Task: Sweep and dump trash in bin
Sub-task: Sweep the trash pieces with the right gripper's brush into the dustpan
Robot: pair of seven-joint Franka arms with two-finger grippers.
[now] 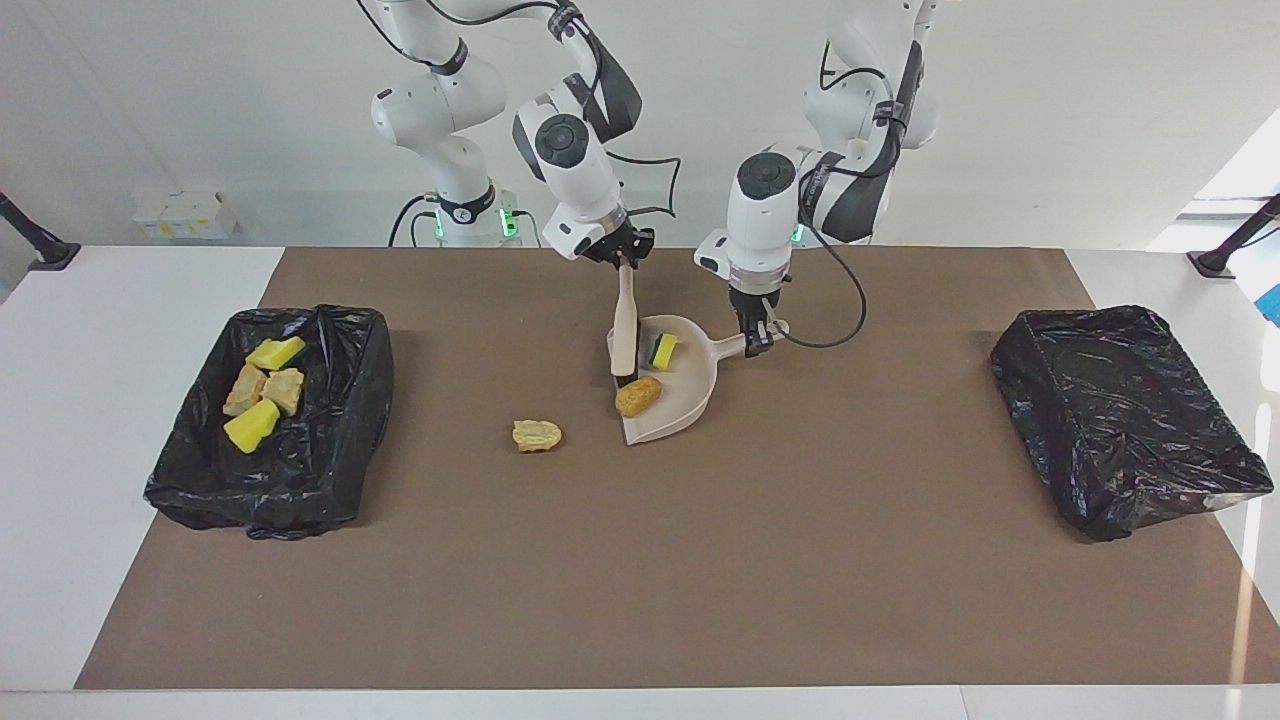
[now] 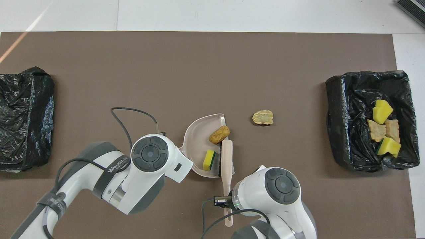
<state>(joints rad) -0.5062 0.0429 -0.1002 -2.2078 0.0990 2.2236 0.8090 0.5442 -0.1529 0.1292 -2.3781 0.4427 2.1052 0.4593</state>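
Beige lump [image 1: 537,435] loose on bench [image 1: 640,600], beside brush [image 1: 625,335] pinched by right tool [image 1: 622,255]. Left tool [image 1: 757,335], partly hidden, pinches dustpan [image 1: 690,405] handle.

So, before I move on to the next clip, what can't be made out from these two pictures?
- Left claw on the dustpan handle: hidden under its own wrist in the overhead view; fingers too small in the facing view.
- Right claw on the brush: its wrist covers the grip in the overhead view.
- Brush bristles: too dark to tell whether they touch the bread-like lump.
- Bin at the left arm's end: cut off by the overhead view's edge.
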